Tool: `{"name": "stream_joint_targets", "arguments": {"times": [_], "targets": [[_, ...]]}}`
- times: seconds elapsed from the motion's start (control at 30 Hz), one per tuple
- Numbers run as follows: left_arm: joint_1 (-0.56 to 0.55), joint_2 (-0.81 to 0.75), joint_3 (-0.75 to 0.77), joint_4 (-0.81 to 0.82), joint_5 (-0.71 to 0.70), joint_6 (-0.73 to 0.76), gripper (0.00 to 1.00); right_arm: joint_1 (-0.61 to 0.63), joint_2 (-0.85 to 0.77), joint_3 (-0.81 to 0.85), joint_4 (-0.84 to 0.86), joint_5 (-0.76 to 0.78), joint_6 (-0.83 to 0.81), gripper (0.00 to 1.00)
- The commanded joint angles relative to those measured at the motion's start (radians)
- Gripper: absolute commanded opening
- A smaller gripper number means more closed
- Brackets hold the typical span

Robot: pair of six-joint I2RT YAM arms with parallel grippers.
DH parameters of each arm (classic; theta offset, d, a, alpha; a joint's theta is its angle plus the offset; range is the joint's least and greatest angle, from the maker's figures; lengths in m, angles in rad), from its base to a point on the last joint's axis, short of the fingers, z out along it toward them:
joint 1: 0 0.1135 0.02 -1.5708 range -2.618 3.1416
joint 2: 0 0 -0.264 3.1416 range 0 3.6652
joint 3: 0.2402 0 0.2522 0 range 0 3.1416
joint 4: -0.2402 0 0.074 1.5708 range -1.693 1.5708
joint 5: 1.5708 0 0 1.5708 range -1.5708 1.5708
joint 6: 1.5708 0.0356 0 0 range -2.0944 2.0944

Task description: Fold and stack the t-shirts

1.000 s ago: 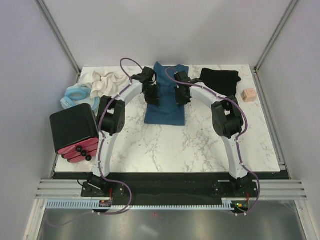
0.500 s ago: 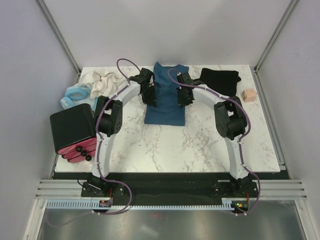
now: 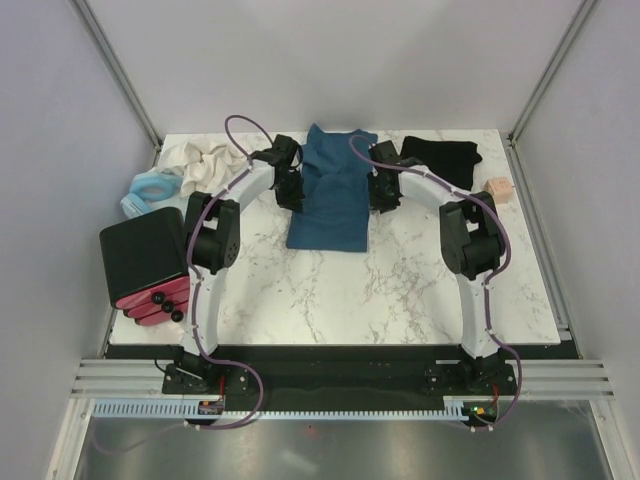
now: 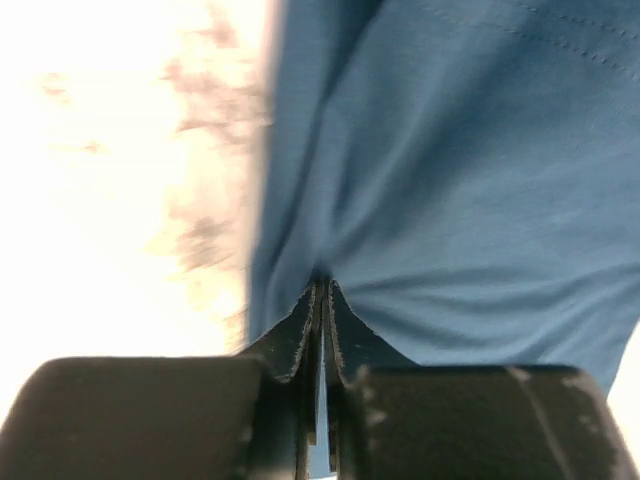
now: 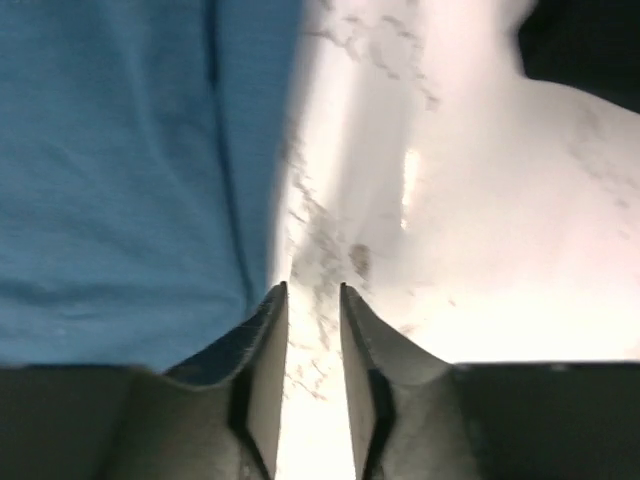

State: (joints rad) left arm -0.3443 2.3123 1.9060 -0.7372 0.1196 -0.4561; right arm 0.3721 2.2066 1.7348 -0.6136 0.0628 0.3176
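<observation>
The left gripper [image 4: 322, 300] is clenched; its two fingers are pressed together on nothing, sliding over the teal shirt [image 4: 470, 200] at the shirt's left edge, and the cloth puckers toward the tips; the right gripper [image 5: 313, 300] stands released, its fingers a little apart with only bare marble between them, one finger just at the shirt's right edge. From above, the two grippers flank the teal shirt, which lies as a long folded strip at the far middle of the table [image 3: 400, 290]; the black shirt [image 3: 441, 160] lies bunched at the far right, apart from the teal one; a crumpled white cloth [image 3: 205, 163] and a pale blue ring [image 3: 148, 190] sit at the far left; a black and red box [image 3: 148, 265] stands at the left edge; a small cube [image 3: 497, 188] rests near the right edge.
</observation>
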Motion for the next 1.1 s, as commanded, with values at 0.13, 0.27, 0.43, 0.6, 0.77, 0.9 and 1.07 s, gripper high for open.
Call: {"name": "stream_joint_targets", "arguments": {"times": [0.13, 0.27, 0.43, 0.6, 0.77, 0.9, 1.07], "targets": [[0.027, -0.197, -0.038, -0.056, -0.022, 0.094, 0.15, 0.016, -0.185, 0.049, -0.072, -0.047, -0.048, 0.39], [0.011, -0.234, -0.091, -0.056, 0.014, 0.119, 0.15, 0.063, -0.196, 0.011, -0.077, -0.057, -0.049, 0.36], [-0.041, -0.228, -0.162, -0.054, 0.008, 0.143, 0.12, 0.111, -0.18, -0.04, -0.072, -0.06, -0.026, 0.29], [-0.078, -0.206, -0.229, -0.027, -0.012, 0.137, 0.02, 0.131, -0.156, -0.095, -0.069, -0.061, -0.015, 0.21], [-0.097, -0.182, -0.291, -0.01, -0.015, 0.137, 0.02, 0.149, -0.127, -0.156, -0.055, -0.06, -0.017, 0.06], [-0.108, -0.189, -0.352, 0.001, -0.017, 0.114, 0.02, 0.182, -0.093, -0.218, -0.035, -0.06, -0.005, 0.0], [-0.124, -0.208, -0.418, 0.01, -0.015, 0.083, 0.02, 0.218, -0.09, -0.293, -0.008, -0.06, 0.02, 0.0]]}}
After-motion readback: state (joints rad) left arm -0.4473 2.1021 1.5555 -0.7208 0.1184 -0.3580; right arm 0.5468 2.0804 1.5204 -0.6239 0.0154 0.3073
